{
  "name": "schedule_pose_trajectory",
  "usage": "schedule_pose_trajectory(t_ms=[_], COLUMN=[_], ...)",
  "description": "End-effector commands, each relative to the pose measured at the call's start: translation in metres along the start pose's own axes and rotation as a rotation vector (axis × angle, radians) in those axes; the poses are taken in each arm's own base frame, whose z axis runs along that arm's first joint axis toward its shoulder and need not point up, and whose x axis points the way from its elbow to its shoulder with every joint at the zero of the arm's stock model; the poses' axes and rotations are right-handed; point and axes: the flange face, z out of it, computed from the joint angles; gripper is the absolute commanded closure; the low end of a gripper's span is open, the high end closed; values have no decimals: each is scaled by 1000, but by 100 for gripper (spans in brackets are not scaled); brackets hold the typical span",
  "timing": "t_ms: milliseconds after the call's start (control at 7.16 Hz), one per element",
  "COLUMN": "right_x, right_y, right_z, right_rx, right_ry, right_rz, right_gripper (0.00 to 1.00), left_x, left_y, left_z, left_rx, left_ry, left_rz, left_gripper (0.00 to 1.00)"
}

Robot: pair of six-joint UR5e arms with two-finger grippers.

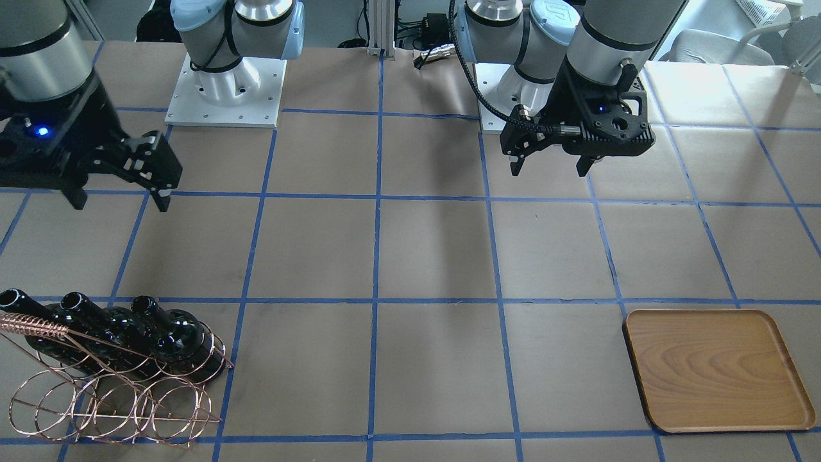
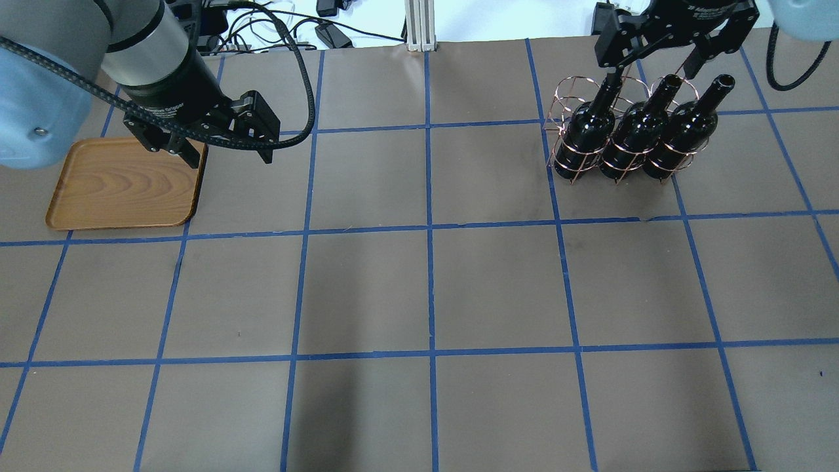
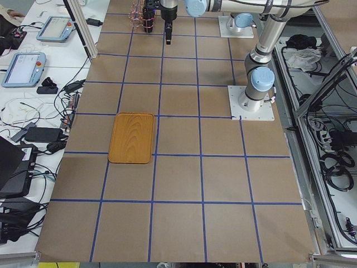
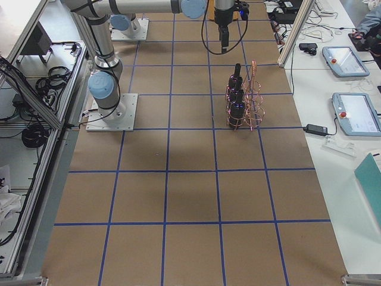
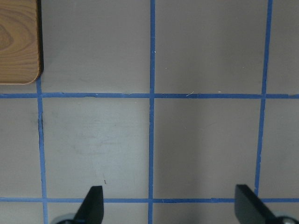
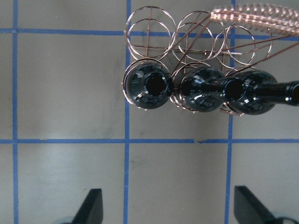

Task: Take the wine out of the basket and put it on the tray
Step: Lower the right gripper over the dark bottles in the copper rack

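Note:
Three glossy black wine bottles (image 2: 639, 134) stand upright in the copper wire basket (image 2: 577, 105) at the far right of the table. They also show in the front view (image 1: 160, 327) and from above in the right wrist view (image 6: 149, 86). My right gripper (image 2: 659, 62) is open and empty, hovering above and just behind the bottle necks; its fingertips (image 6: 96, 205) show wide apart. The wooden tray (image 2: 124, 183) lies empty at the far left. My left gripper (image 2: 229, 154) is open and empty, above the table beside the tray's right edge.
The table is brown paper with a blue tape grid (image 2: 429, 229). The arm bases (image 1: 224, 90) stand at the robot's side. Tablets and cables (image 3: 33, 67) lie on side benches beyond the table's edge.

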Motion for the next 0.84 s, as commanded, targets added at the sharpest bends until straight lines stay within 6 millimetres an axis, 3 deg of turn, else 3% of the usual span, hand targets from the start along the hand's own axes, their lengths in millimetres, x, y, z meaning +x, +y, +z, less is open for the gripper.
schedule_pose_trajectory(t_ms=[0,419,699], right_x=[61,72,73], right_y=[-24,-62,-70], right_z=[34,100,118], right_rx=[-32,-32,-35], right_ry=[-51,-51,-51], right_rz=[-12,1,2], right_gripper=[0,1,4], left_x=[-1,-1,-1], left_y=[0,0,0], left_z=[-1,-1,0], left_rx=[1,1,0], left_ry=[-1,-1,-1], left_rz=[-2,-2,-2], left_gripper=[0,0,0])
